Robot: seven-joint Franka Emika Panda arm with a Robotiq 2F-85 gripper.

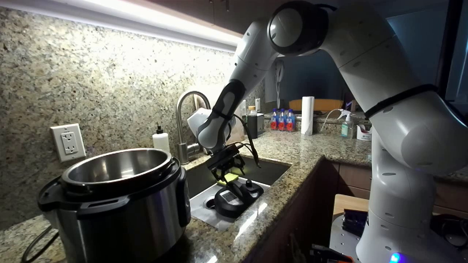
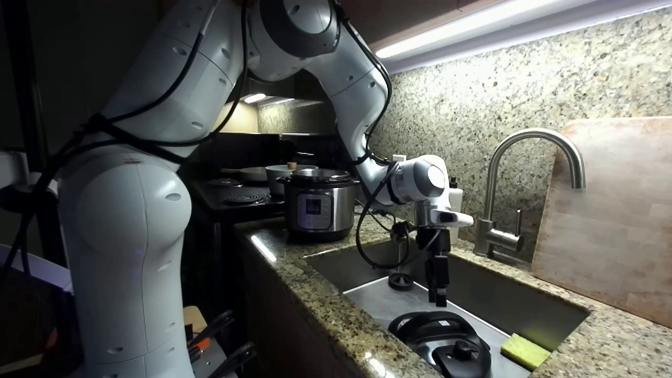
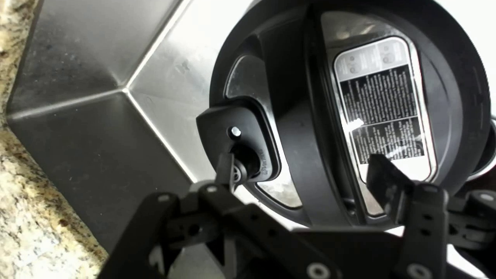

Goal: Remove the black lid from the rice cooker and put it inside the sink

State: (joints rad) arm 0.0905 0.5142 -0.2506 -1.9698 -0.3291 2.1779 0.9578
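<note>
Brushed steel is gleaming on the lidless rice cooker (image 1: 146,219) beside the sink (image 1: 199,179). Over the sink I'm hovering the gripper (image 3: 300,166), wide-spread and empty; lifting crookedly, I might be snagging a finger (image 3: 387,186) on the black lid (image 1: 236,204), which is lying in the sink, glossy, handle (image 3: 310,155) up.

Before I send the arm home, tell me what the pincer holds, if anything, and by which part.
Nothing: the pincer is open above the black lid, which lies in the sink.
</note>
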